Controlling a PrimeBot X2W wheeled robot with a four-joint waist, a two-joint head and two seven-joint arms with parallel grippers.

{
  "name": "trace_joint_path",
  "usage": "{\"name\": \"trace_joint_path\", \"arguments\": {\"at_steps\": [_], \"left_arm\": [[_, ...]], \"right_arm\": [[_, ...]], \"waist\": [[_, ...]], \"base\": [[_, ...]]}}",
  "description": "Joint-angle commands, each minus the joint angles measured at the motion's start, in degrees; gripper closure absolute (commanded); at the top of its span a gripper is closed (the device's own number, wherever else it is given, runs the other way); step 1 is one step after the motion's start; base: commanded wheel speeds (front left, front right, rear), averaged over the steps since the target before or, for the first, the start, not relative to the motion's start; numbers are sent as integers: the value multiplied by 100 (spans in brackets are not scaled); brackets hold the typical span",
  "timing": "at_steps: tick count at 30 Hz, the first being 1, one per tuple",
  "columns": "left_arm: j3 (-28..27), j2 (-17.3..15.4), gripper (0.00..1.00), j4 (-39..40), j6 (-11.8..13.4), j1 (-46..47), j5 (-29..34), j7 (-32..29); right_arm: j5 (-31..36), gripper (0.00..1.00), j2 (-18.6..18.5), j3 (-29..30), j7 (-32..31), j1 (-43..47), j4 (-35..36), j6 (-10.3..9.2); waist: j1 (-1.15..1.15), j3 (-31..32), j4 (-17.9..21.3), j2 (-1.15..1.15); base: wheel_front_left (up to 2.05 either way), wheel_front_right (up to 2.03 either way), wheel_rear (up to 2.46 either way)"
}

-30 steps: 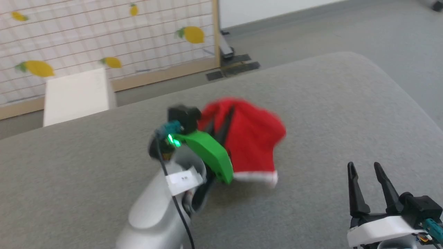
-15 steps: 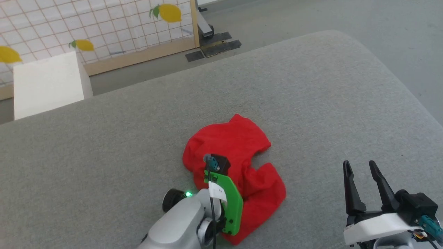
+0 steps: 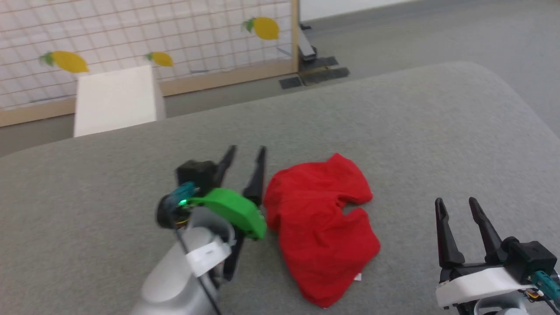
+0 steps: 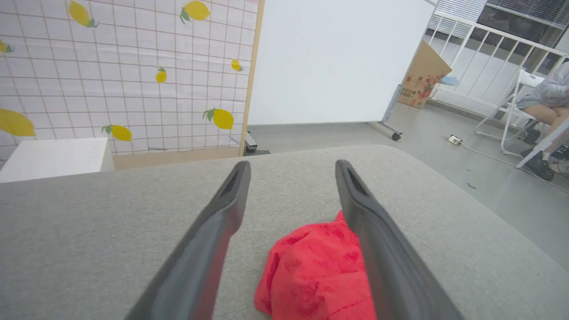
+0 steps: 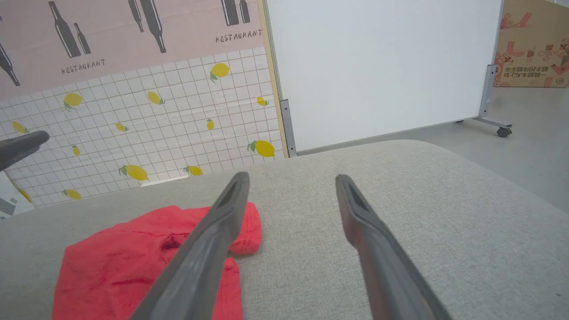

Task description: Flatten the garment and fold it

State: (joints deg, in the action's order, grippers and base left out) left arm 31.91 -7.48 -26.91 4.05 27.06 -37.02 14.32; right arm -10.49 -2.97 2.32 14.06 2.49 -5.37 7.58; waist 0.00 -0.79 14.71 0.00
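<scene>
**— Where is the garment just now?**
— The garment [image 3: 321, 232] lies crumpled on the grey fabric-covered worktop [image 3: 437, 122], near the middle and between my two grippers. Nothing is holding it.

**— How close is your left gripper?**
— My left gripper [image 3: 246, 150] is just beside the garment's left edge, with its fingers spread apart and nothing between them. They point away from me, up the head view. The nearer finger runs alongside the red cloth, and I cannot tell whether it touches. In my left wrist view the cloth sits low between the fingers, towards the right-hand one and partly hidden behind it.

**— And the right one?**
— My right gripper [image 3: 456, 202] is well off to the garment's right, close to my body. Its fingers are also parted and empty. In my right wrist view the cloth lies to the left, partly behind the left-hand finger.

**— Which way does the garment run?**
— Its long axis runs roughly from the far side towards me, leaning slightly. The far end is a rounded lobe and the near end tapers to a blunt point. A notch cuts into its right edge between two folds, and a small white tag [image 3: 358, 276] shows at the lower right edge.
</scene>
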Motion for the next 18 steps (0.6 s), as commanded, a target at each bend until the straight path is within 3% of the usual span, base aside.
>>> {"name": "trace_joint_path", "arguments": {"at_steps": [1,7,18], "left_arm": [[-153,-125,0,164,59,-217,117,50],[-948,-325,0,1195,174,-1098,836,65],[-1983,-98,0,1839,-2,-2319,1830,67]], "right_arm": [[53,0,9,9,-26,53,67,-9],[117,0,9,16,-118,89,261,-9],[275,0,9,-9,-343,127,384,-9]], "waist": [[0,217,-328,0],[0,266,-627,0],[0,172,-1015,0]], "base": [[0,0,0],[0,0,0],[0,0,0]]}}
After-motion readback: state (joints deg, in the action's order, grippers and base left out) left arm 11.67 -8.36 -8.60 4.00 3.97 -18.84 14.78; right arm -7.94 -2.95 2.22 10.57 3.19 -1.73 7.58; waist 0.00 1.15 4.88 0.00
